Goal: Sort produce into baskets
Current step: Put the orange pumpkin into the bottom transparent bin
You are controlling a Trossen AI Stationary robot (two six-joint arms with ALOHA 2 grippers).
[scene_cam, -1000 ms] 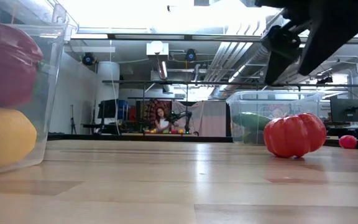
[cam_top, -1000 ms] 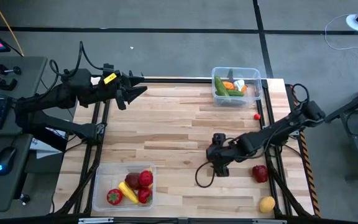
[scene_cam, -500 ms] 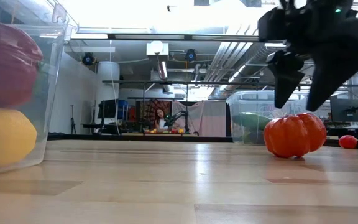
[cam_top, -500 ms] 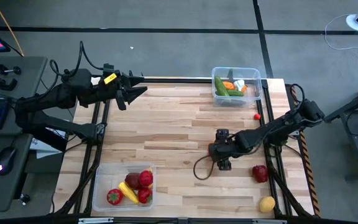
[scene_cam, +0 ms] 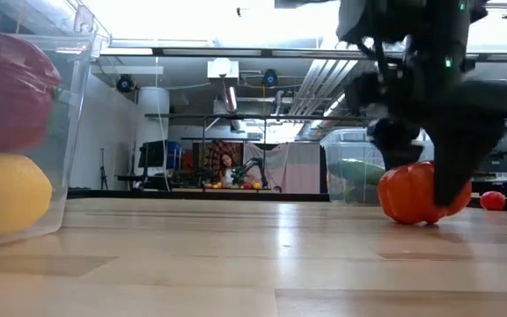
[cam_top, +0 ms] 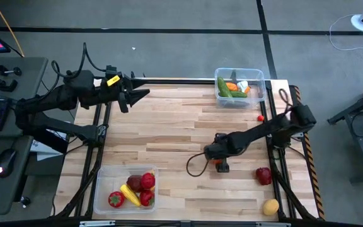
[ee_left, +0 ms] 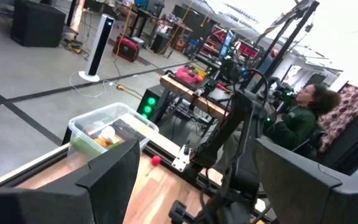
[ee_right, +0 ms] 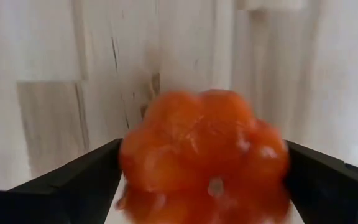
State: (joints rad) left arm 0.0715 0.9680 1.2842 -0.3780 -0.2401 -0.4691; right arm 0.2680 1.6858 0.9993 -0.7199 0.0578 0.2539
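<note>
An orange-red tomato [scene_cam: 412, 192] rests on its underside on the wooden table [cam_top: 169, 126], right of the middle. My right gripper [cam_top: 219, 159] points down over it, open, with one finger on each side of the tomato [ee_right: 204, 155]. My left gripper [cam_top: 137, 94] waits open above the table's far left corner. A clear basket [cam_top: 239, 88] at the far right holds green cucumbers, a carrot and garlic. Another basket [cam_top: 126, 188] at the near left holds red produce and a banana.
A dark red fruit [cam_top: 263, 175] and a yellow lemon [cam_top: 270, 206] lie near the table's near right corner. A small red piece [cam_top: 261, 118] sits by the right edge. A black cable [cam_top: 197, 167] loops beside the right gripper. People sit beyond the table.
My right gripper has come down from above the tomato and a little toward the table's left edge, tipping more upright. Its open fingers now reach down around the tomato, which has stayed where it was.
</note>
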